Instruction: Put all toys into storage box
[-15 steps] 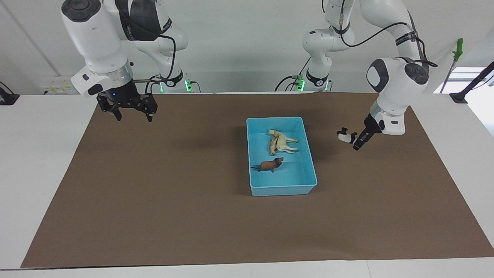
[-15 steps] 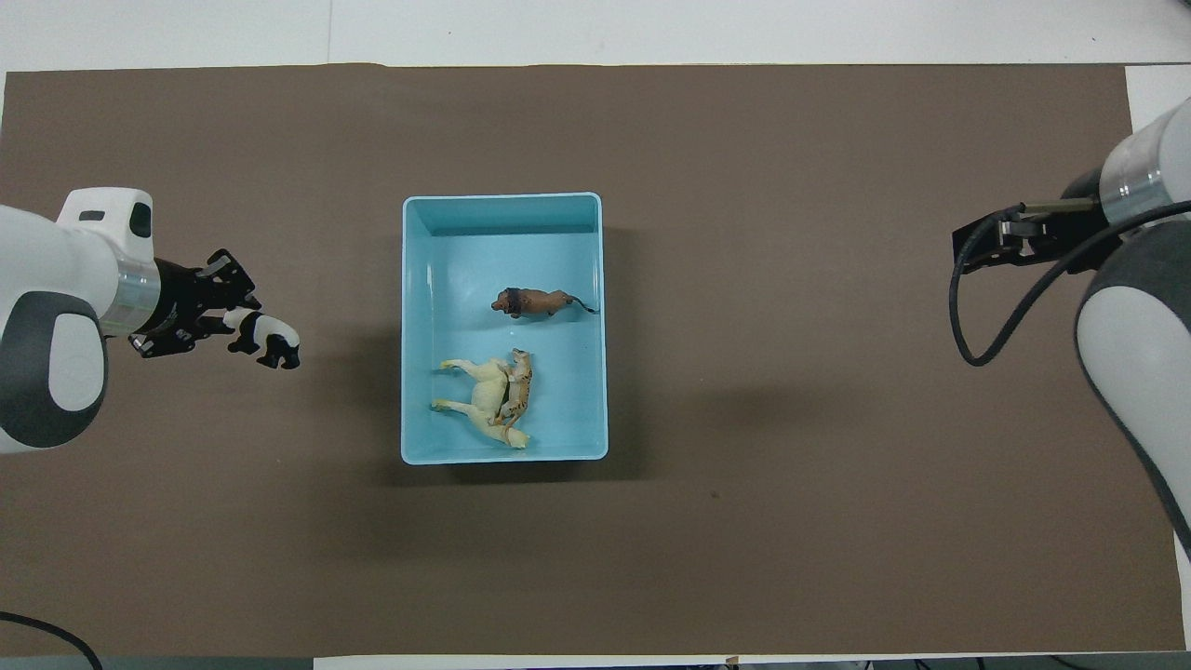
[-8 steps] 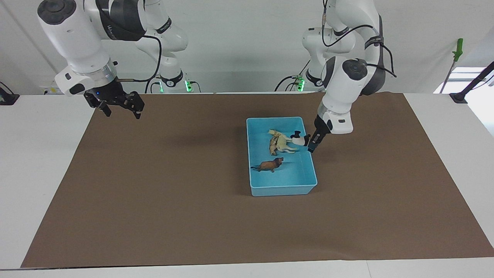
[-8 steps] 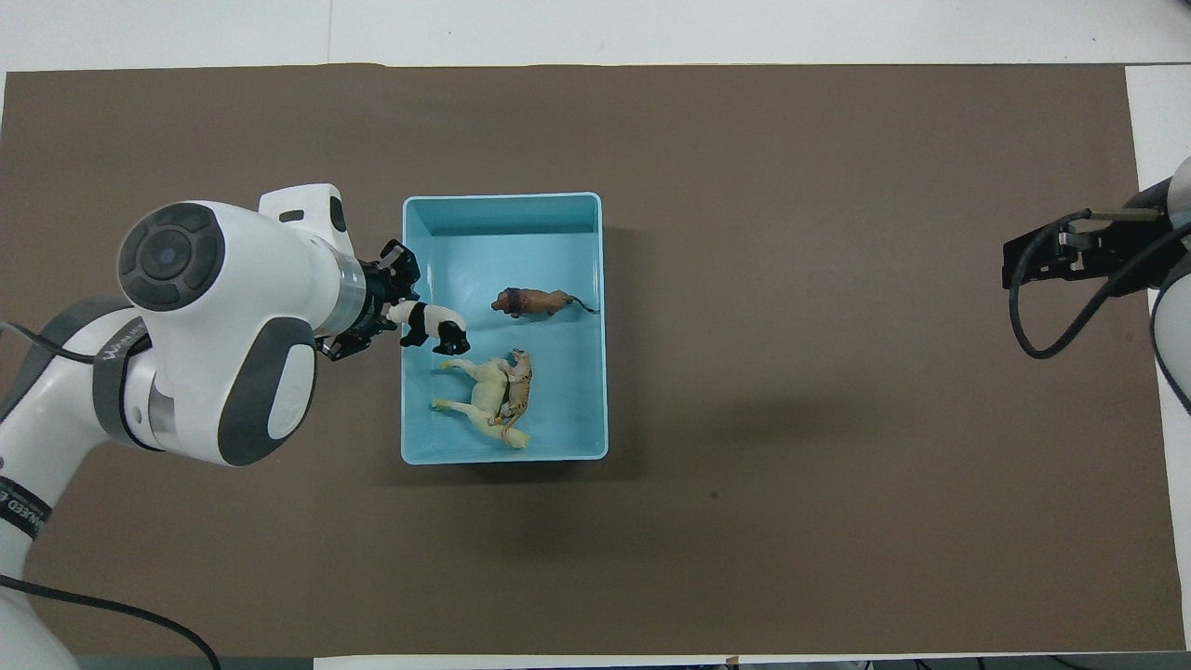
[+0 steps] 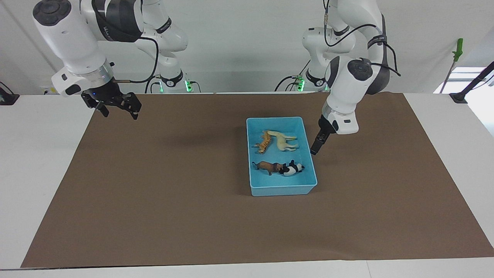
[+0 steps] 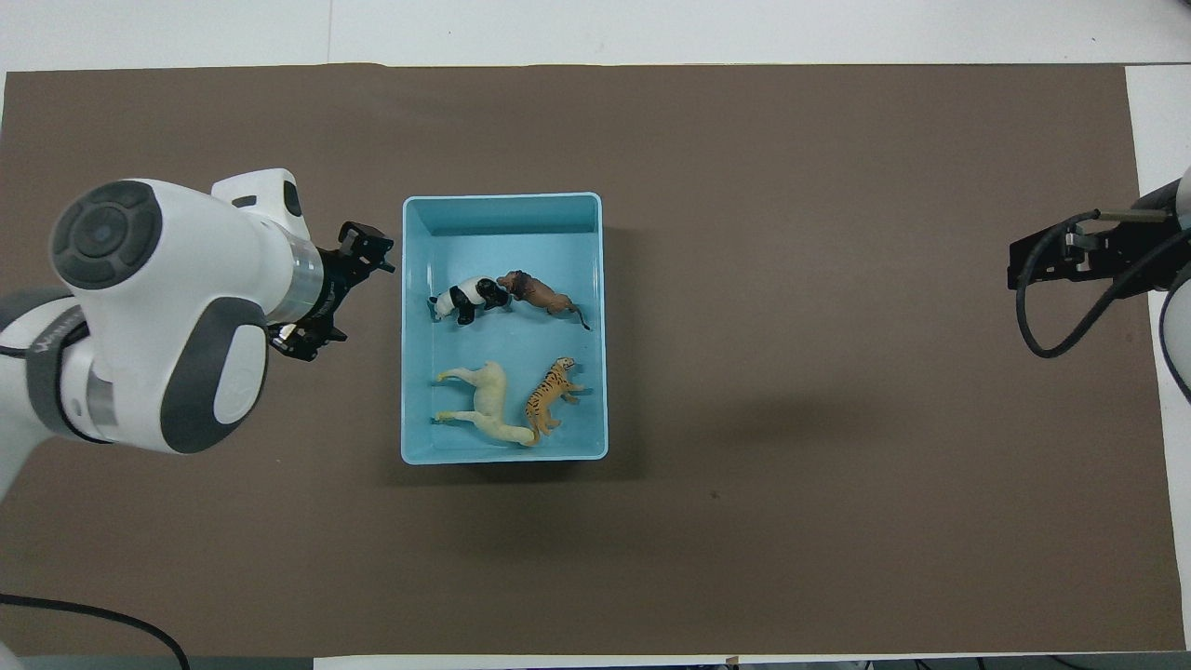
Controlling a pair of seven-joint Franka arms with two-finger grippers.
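Note:
The light-blue storage box stands mid-table and also shows in the overhead view. All four toys lie inside it. The black-and-white panda touches the brown lion. The cream horse and the orange tiger lie side by side, nearer to the robots. My left gripper is open and empty, over the mat just beside the box's wall toward the left arm's end. My right gripper is open and empty, raised at the right arm's end.
A brown mat covers the table, with white table edges around it. A green-handled tool leans off the table by the left arm's end.
My left gripper opened and let go of the panda, which now lies in the box against the lion. The tiger moved off the horse. The left gripper drew back outside the box wall.

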